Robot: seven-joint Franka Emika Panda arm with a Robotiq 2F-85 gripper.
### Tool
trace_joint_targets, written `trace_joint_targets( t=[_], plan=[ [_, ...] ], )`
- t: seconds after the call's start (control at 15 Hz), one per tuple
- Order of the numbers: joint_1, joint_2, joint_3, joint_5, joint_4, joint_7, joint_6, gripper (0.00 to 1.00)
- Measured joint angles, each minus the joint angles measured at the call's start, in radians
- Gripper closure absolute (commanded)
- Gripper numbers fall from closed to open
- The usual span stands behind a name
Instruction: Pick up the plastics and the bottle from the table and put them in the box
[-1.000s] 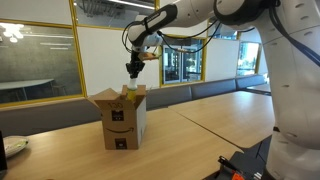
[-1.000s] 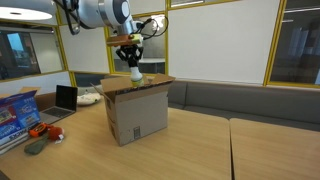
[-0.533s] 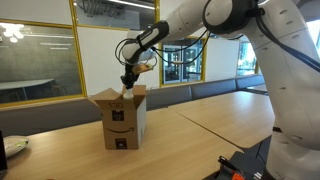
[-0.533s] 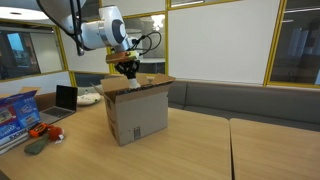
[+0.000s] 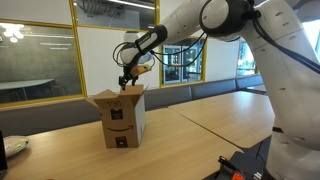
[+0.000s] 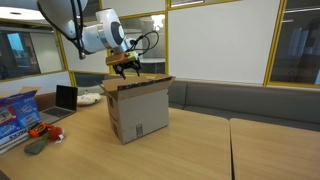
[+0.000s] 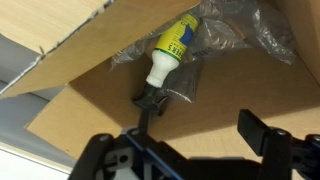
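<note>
The end effector [image 7: 180, 150], fingers spread and empty, hovers over the open box [image 7: 100, 110] on the desk [image 5: 200, 115], the bottle [image 7: 172, 48] lying inside on frame-cropped plastics [image 7: 240, 35], both hidden by the box walls in both exterior views.

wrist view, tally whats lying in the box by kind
spray bottle: 1
crinkled clear plastic: 1 bunch, separate pieces cannot be told apart
total: 2 in the box
</note>
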State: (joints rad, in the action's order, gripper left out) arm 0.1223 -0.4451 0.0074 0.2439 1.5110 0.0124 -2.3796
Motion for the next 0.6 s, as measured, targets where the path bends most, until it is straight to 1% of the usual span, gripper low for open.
trace_joint_targets(
  t=[0.4, 0.6],
  plan=[
    [0.000, 0.014, -0.022, 0.026, -0.012, 0.006, 0.003, 0.00],
    [0.000, 0.050, -0.046, 0.067, -0.012, 0.011, 0.044, 0.00]
  ],
)
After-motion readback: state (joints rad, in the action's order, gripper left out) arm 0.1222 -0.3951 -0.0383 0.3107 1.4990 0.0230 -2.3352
